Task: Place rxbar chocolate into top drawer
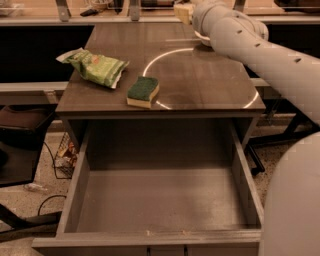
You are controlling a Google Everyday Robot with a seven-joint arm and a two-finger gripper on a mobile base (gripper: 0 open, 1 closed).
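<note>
Two loose things lie on the table (210, 95), both on its left half: a green crinkled snack bag (97, 67) near the left edge, and just beside it, toward the front edge, a green-topped yellow sponge (143, 91). We see a thin pale ring (167, 51) running across the tabletop, and the sponge sits on its near-left arc. Below the table's front edge the top drawer (75, 185) stands pulled wide open, its grey floor and walls bare. The robot's pale arm (250, 45) crosses the table's right rear corner from the right, above the surface, well apart from the bag and the sponge. Its gripper (183, 11) sits at the far edge of the table, near the middle of the back rail; it is shut, but whether it is pinching anything we cannot tell. We cannot make out the rxbar chocolate in this view. The robot's rounded body (295, 200) covers the drawer's right front corner.
</note>
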